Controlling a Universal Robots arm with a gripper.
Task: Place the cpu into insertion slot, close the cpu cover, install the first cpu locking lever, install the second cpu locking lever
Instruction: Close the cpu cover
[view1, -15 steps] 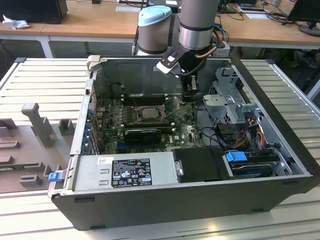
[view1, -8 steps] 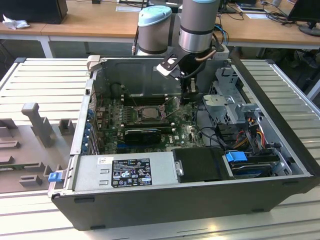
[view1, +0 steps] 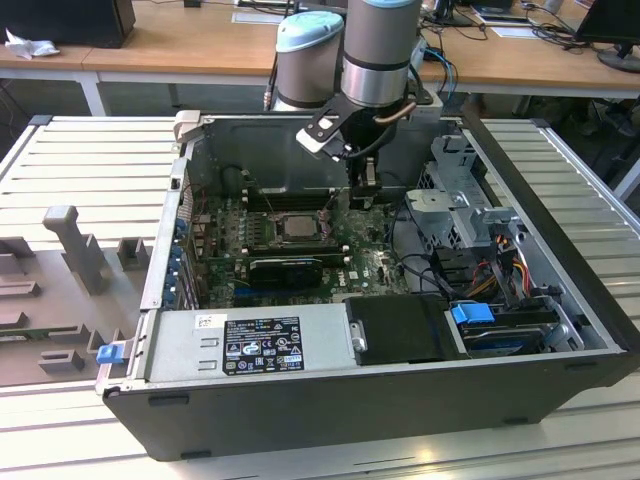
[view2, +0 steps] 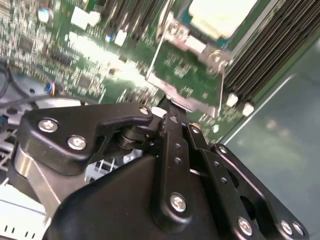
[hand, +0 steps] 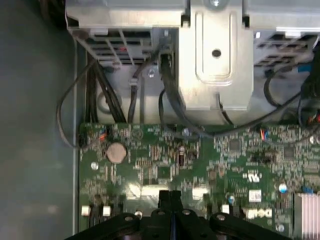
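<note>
The cpu (view1: 297, 226) (view2: 220, 15), a pale square chip, lies flat in the insertion slot (view1: 281, 237) on the green motherboard (view1: 225, 260). A silvery frame, the cpu cover (view2: 186, 41), stands open beside the chip. Thin metal lever rods (view2: 220, 85) run out from the socket's edge; whether they are latched I cannot tell. My gripper (view1: 365, 185) (view2: 169, 104) (hand: 170, 196) hangs low over the board, just to the exterior view's right of the slot. Its black fingers (hand: 164, 197) are pressed together with nothing between them.
The board sits in an open computer case (view1: 560, 180). Black memory sticks (view2: 260, 55) flank the socket. A metal drive cage (view1: 455, 195) (hand: 215, 55) with bundled cables (hand: 167, 95) stands at the exterior view's right, a power supply (view1: 250, 345) at the front. A grey fixture (view1: 75, 245) stands outside the case.
</note>
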